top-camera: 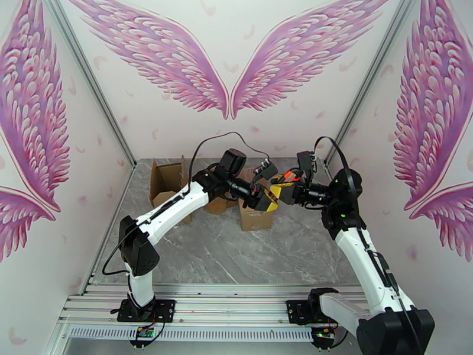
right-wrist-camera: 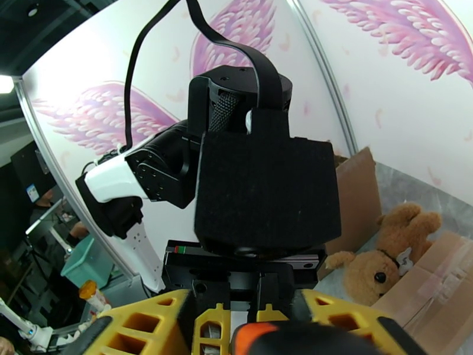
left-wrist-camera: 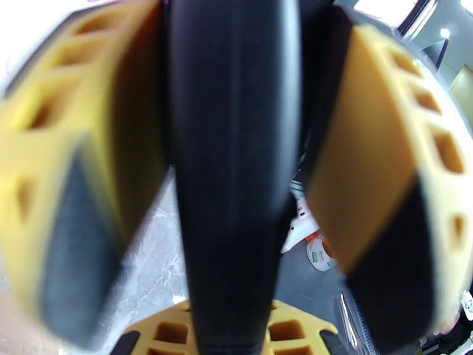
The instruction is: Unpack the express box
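Left gripper (left-wrist-camera: 233,267) is clamped on a black slab (left-wrist-camera: 233,113) right in front of the right gripper (right-wrist-camera: 248,332), whose opening I can't judge. A teddy bear (right-wrist-camera: 384,255) lies beside the express box (top-camera: 255,220).

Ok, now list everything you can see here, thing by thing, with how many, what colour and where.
cardboard boxes: two, brown, one open at the table's far left, one mid-table below the fingers
teddy bear: one, tan, lying by the cardboard flaps
black object: one, black, clamped between the left fingers
orange and black item: one, at the right fingers, too close to identify
table: one, grey marble, under everything
arms: two, white and black, meeting above the middle box
left fingers: yellow, shut on the black object
right fingers: yellow, open or shut unclear
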